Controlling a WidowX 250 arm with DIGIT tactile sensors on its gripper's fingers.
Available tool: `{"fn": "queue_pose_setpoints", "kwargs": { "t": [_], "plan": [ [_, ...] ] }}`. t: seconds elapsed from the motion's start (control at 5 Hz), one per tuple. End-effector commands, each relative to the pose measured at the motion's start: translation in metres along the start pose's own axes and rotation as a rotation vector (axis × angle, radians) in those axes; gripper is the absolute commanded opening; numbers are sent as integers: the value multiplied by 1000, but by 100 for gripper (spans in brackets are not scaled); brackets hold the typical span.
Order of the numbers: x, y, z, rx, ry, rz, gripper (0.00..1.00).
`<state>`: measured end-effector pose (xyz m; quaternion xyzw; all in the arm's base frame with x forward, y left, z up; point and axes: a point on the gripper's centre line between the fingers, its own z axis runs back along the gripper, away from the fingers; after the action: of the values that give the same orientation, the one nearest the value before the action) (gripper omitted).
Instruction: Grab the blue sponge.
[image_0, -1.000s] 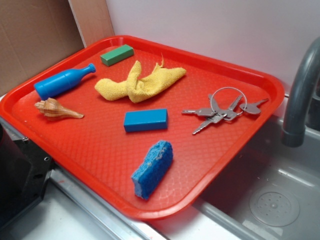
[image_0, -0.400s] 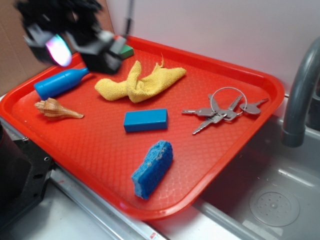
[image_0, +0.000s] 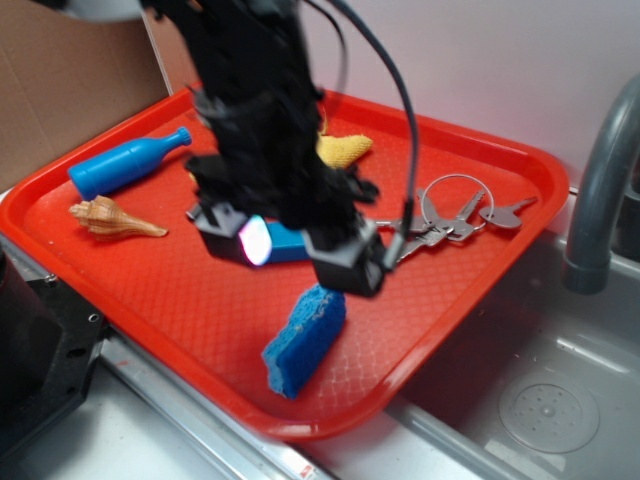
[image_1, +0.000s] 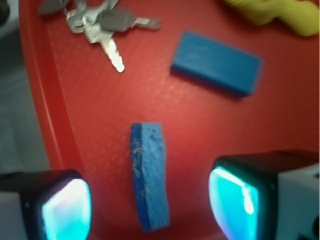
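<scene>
End effector (image_1: 150, 205) is being swung in from the tray's (image_0: 120, 290) far-left corner, jaws wide, still above and short of the blue sponge (image_1: 148, 175) near the front rim. Soft, light; long sides are being favoured.

The porous blue oblong sponge (image_1: 149, 175) looks rough and matt, with pale flecks. The red plastic tray (image_0: 150, 300) carries a fine embossed diamond texture and a slight sheen. The blue rectangular block (image_1: 216, 63) appears smooth and hard-edged. The bunch of silver keys (image_1: 102, 24) is dull metal, and the yellow cloth (image_1: 280, 12) is woven and ribbed.
</scene>
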<state>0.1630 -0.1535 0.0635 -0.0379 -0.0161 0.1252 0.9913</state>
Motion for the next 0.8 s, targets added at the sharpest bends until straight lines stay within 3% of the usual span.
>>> {"fn": "queue_pose_setpoints", "kwargs": {
  "t": [0.0,0.2,0.4,0.6],
  "plan": [
    [-17,-9,-33,-34,132,-142,100],
    [-16,10,-45,4,172,-155,100],
    [-12,14,-43,29,161,-190,0],
    [-3,19,-13,-21,127,-249,0]
  ]
}}
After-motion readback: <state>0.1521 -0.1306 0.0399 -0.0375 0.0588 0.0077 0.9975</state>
